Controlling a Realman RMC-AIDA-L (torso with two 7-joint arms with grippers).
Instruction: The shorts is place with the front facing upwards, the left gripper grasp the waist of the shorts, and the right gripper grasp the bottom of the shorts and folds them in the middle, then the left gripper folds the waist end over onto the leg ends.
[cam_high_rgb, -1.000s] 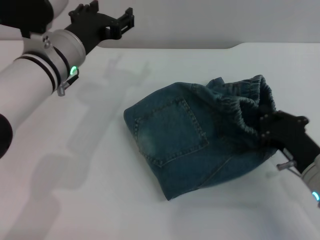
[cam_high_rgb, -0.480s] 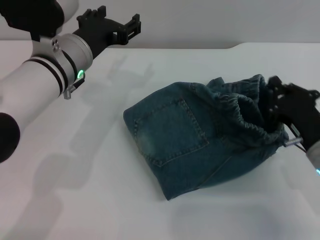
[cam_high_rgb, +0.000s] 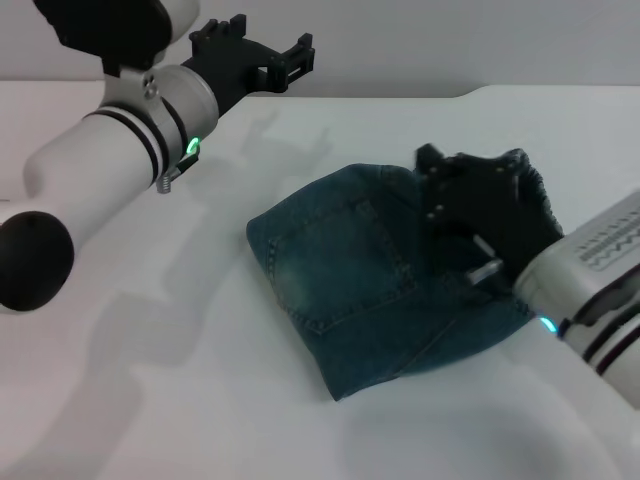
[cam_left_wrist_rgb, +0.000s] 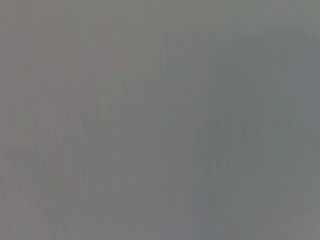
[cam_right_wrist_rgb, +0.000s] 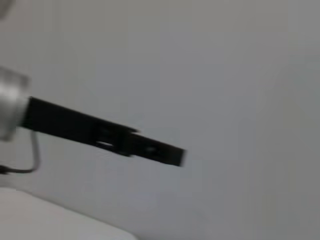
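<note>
The blue denim shorts (cam_high_rgb: 345, 275) lie folded on the white table (cam_high_rgb: 180, 400), with a back patch pocket facing up. A bit of the ruched waist (cam_high_rgb: 528, 178) shows at the far right end, behind my right gripper. The leg ends are hidden. My right gripper (cam_high_rgb: 431, 185) hovers above the waist end, shut, with nothing between its fingers. My left gripper (cam_high_rgb: 277, 38) hangs high over the table's far left, open and empty, well clear of the shorts. The right wrist view shows one black finger (cam_right_wrist_rgb: 125, 142) of that left gripper against the wall. The left wrist view shows only plain grey.
The white table has bare room to the left of and in front of the shorts. A grey wall (cam_high_rgb: 450, 45) runs behind its far edge.
My right gripper has risen and swung left over the shorts. The left arm has drifted right, staying high.
</note>
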